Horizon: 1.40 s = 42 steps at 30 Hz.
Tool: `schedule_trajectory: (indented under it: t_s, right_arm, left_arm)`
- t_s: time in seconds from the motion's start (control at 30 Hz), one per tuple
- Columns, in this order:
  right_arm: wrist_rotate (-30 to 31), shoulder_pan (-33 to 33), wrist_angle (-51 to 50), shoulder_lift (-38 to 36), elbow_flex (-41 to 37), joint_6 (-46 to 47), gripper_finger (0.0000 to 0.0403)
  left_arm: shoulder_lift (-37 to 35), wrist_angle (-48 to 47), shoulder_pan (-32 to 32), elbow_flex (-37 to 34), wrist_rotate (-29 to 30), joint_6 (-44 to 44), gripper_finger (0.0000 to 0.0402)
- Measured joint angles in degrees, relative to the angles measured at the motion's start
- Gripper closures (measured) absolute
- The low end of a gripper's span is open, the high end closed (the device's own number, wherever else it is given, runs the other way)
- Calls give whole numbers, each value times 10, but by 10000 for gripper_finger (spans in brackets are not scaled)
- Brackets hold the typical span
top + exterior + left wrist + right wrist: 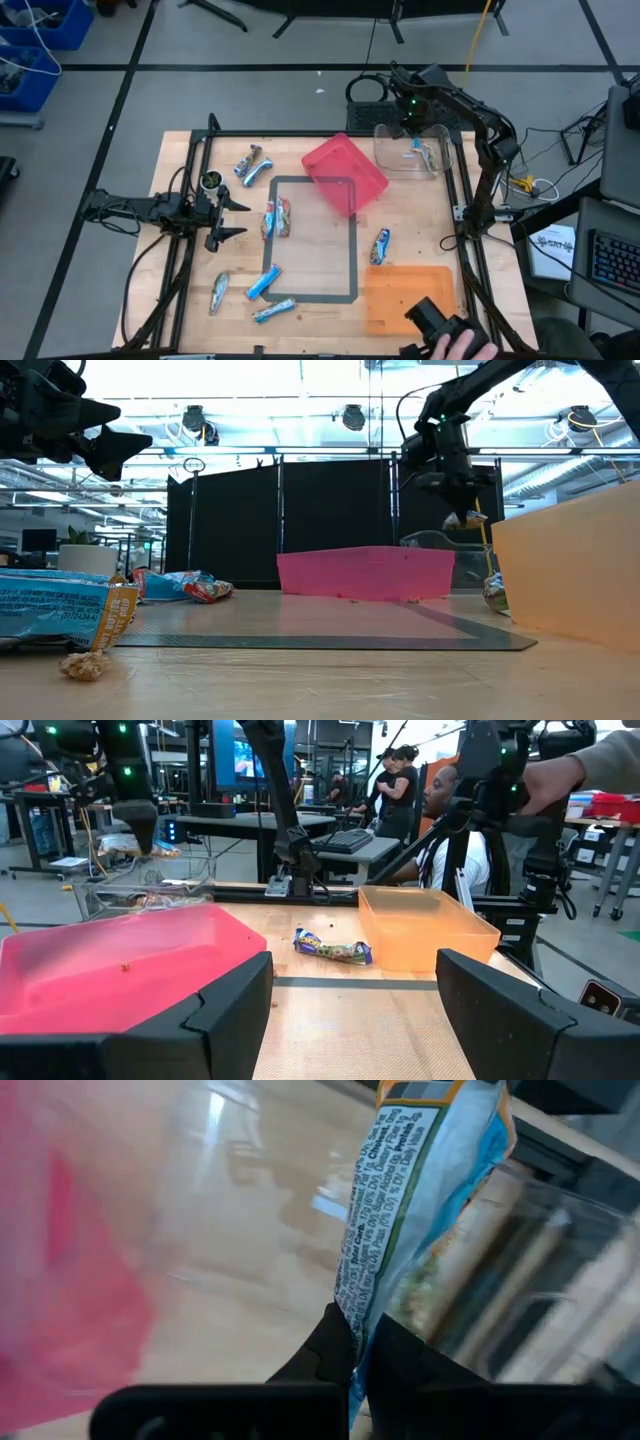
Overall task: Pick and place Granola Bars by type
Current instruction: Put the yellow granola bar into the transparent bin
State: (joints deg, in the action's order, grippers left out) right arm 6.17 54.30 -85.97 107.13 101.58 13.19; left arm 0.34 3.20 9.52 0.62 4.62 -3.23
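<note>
right gripper [352,1370]: fingers clamped on crinkly blue foil granola bar [420,1210], above clear bin [412,150]
left gripper [350,1010]: fingers apart, empty

The table [410,215] is pale wood with visible grain, matt, bordered by a black metal frame [190,150]; on it, a dark tape rectangle [355,250] lies flat and dull; the pink bin [345,172] beside that rectangle looks like smooth plastic, the orange bin [410,295] translucent plastic, the clear bin [412,150] glassy; the granola bar [420,1210] in the right gripper [358,1355] has a glossy, crinkled foil wrapper.
</note>
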Motion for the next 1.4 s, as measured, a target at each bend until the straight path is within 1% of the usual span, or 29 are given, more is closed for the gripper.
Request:
schedule_trajectory:
  t_s: [0.07,0.2,0.4,0.5,0.83,1.0,1.3,1.4]
  right_arm:
    - [18,0,-3,4,0,-5,400]
    - [31,-7,-1,16,-3,-5,400]
    - [32,-12,34,16,-67,-5,400]
    - [48,-12,57,15,-93,-6,400]
    - [41,-14,144,14,-149,-26,400]
    - [12,-18,182,15,-173,-28,400]
    - [11,-23,188,18,-210,-20,400]
    - [12,-23,192,18,-226,-19,392]
  left_arm:
    - [0,0,0,0,0,0,120]
    - [0,0,0,0,0,0,115]
    - [0,0,0,0,0,0,120]
    - [0,0,0,0,0,0,123]
    - [0,0,0,0,0,0,115]
    - [0,0,0,0,0,0,121]
    - [0,0,0,0,0,0,117]
    - [0,0,0,0,0,0,117]
